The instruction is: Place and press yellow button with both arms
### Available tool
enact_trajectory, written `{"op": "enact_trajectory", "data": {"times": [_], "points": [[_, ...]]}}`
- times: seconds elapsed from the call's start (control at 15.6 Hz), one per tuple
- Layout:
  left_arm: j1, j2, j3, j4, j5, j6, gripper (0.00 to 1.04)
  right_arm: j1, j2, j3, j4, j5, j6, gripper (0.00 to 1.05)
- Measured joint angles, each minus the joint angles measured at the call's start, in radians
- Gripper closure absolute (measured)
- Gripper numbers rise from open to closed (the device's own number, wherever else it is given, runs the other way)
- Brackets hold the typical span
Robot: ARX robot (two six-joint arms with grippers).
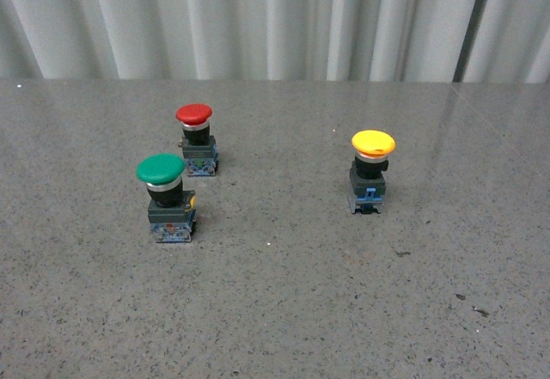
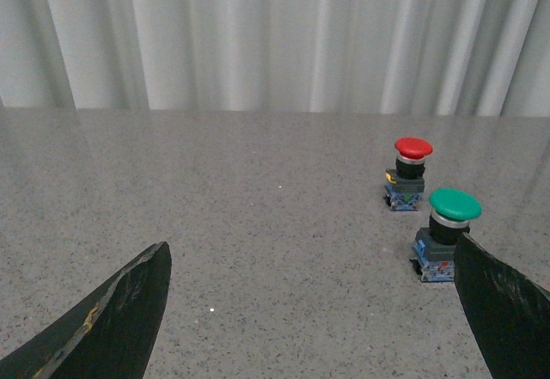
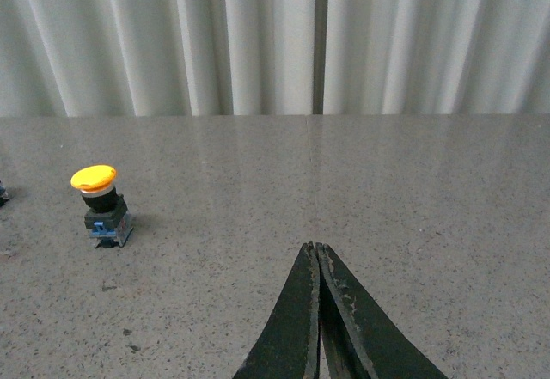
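Observation:
The yellow button (image 1: 372, 171) stands upright on the grey speckled table, right of centre in the front view. It also shows in the right wrist view (image 3: 100, 201), far off to one side of my right gripper (image 3: 316, 248). That gripper is shut and empty, its jaws pressed together. My left gripper (image 2: 314, 263) is open and empty, with only bare table between its two black fingers (image 2: 129, 310). The yellow button is out of the left wrist view. Neither arm shows in the front view.
A green-capped button (image 1: 166, 196) and a red-capped button (image 1: 197, 139) stand at the left of the table (image 1: 284, 302). In the left wrist view the green button (image 2: 447, 233) is close beside one finger and the red button (image 2: 408, 173) behind it. A white curtain (image 1: 275, 18) hangs at the back.

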Motion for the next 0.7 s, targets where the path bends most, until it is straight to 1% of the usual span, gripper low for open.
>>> {"op": "enact_trajectory", "data": {"times": [0.06,0.13,0.38,0.45,0.51,0.7], "points": [[0.0,0.0,0.0,0.0,0.0,0.0,0.07,0.0,0.0,0.0,0.0,0.0,0.0,1.03],[0.0,0.0,0.0,0.0,0.0,0.0,0.07,0.0,0.0,0.0,0.0,0.0,0.0,0.99],[0.0,0.0,0.0,0.0,0.0,0.0,0.07,0.0,0.0,0.0,0.0,0.0,0.0,0.7],[0.0,0.0,0.0,0.0,0.0,0.0,0.07,0.0,0.0,0.0,0.0,0.0,0.0,0.59],[0.0,0.0,0.0,0.0,0.0,0.0,0.07,0.0,0.0,0.0,0.0,0.0,0.0,0.51],[0.0,0.0,0.0,0.0,0.0,0.0,0.07,0.0,0.0,0.0,0.0,0.0,0.0,0.17]]}}
